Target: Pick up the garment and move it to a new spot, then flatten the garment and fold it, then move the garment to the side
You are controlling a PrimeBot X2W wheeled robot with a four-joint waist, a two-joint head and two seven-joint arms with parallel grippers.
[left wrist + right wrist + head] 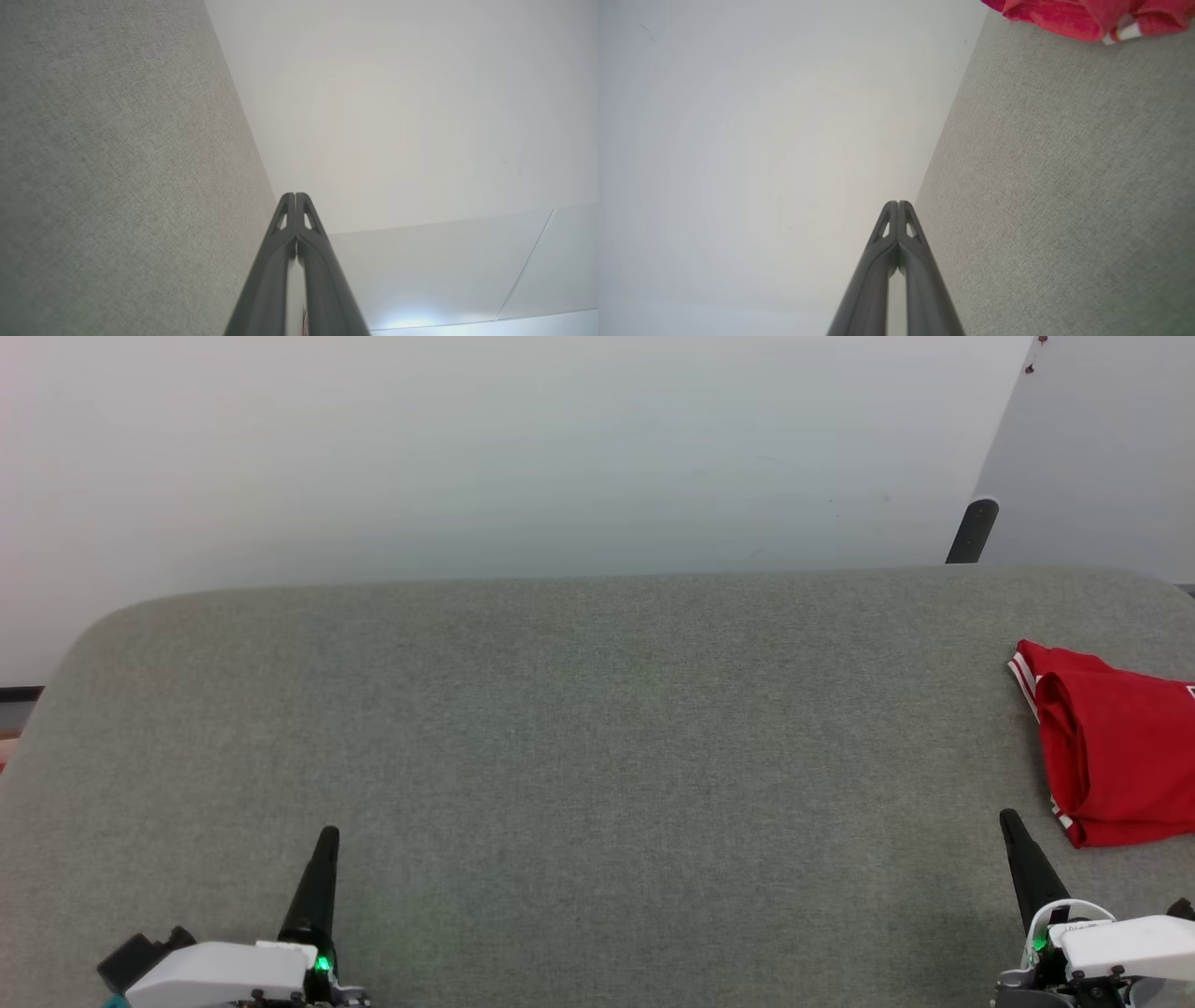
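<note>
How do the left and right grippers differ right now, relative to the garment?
The right gripper sits near the folded red garment, not touching it, at the right end of the grey table; the left gripper is far from it, over bare surface. In the head view the left gripper tilts rightward, the right gripper leftward. Both are shut and hold nothing.

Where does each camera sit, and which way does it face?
Head view: on the head, facing forward and down at the table; left gripper, right gripper below.
Left wrist view: on that wrist, along the shut left gripper, table and wall beyond.
Right wrist view: on that wrist, along the shut right gripper.
Shared: head and right wrist views show the garment.
</note>
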